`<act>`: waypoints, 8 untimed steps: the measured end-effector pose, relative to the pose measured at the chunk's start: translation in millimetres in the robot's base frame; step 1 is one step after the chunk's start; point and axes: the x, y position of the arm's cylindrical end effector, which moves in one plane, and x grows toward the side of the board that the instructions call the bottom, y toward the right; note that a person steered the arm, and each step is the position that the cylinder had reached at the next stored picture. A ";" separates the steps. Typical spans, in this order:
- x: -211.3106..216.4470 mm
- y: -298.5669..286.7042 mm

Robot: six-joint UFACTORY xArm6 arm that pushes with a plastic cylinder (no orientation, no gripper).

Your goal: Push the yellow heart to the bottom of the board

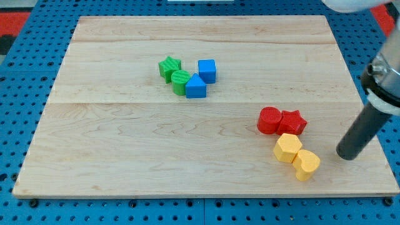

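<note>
Count: we see eight blocks on the wooden board [125, 156]: two green, two blue, two red, two yellow.
Upper cluster: green star [169, 66], green cylinder [180, 81], blue cube [207, 70] and blue triangular block [195, 87], bunched together above the frame's centre.
Lower-right cluster: red cylinder [270, 120] touching red star [292, 122]; just below them the yellow hexagon [287, 148].
Task block: yellow heart [306, 164], lower right, touching the hexagon's lower-right side, near the board's bottom edge.
Our tip [345, 155]: bare rod end holding nothing, resting on the board right of the heart, slightly higher in the frame, apart from it.
In the way: we see nothing between heart and bottom edge.
</note>
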 end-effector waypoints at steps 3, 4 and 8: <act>16.2 -101.4; 6.8 -89.7; -50.3 -26.0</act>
